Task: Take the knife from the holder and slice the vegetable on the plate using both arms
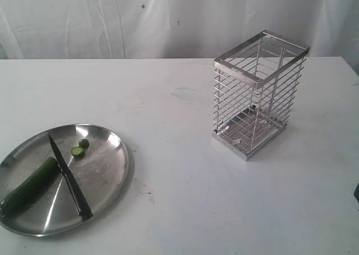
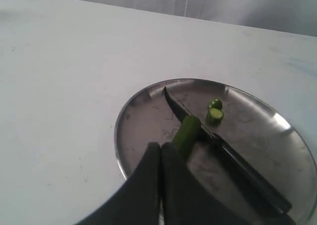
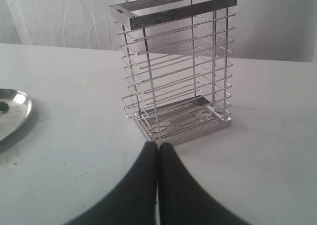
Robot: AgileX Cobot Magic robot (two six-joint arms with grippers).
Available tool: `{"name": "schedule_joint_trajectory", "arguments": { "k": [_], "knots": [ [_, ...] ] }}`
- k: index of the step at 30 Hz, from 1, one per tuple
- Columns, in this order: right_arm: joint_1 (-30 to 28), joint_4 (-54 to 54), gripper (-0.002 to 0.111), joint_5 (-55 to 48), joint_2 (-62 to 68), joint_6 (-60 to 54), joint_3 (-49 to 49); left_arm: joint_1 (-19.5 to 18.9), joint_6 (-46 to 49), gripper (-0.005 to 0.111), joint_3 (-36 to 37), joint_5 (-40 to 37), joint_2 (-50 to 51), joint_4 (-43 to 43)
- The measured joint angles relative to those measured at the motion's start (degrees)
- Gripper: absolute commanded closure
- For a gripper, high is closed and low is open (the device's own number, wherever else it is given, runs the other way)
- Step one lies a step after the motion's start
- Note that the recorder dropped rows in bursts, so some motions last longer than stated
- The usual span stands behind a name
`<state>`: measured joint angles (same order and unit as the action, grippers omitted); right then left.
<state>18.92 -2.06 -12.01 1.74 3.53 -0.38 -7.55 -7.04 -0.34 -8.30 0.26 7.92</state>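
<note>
The vegetable (image 1: 31, 185) lies at the plate's (image 1: 112, 154) eight o'clock, the knife (image 1: 70, 179) against it, tip toward eleven, two slices (image 1: 78, 151) at one. The holder (image 1: 258, 92) stands well apart at two o'clock. Left fingers (image 2: 148, 185) and right fingers (image 3: 143, 185) are clenched together.

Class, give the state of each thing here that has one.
Tall silver wire holder, upright, empty.
Slim black-handled knife, out of holder, lying on round steel plate.
Dark green vegetable, lying on plate, end sliced off.
Two green slices, loose on plate.
Left gripper, shut, empty.
Right gripper, shut, empty.
</note>
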Motion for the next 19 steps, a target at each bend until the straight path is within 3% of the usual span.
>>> {"name": "schedule_joint_trajectory", "arguments": {
  "k": [14, 19],
  "knots": [
    [0.0, 0.0, 0.108, 0.0, 0.0, 0.0, 0.0, 0.0, 0.0, 0.107, 0.0, -0.6, 0.0, 0.0],
    [0.0, 0.0, 0.108, 0.0, 0.0, 0.0, 0.0, 0.0, 0.0, 0.107, 0.0, -4.2, 0.0, 0.0]
  ]
}}
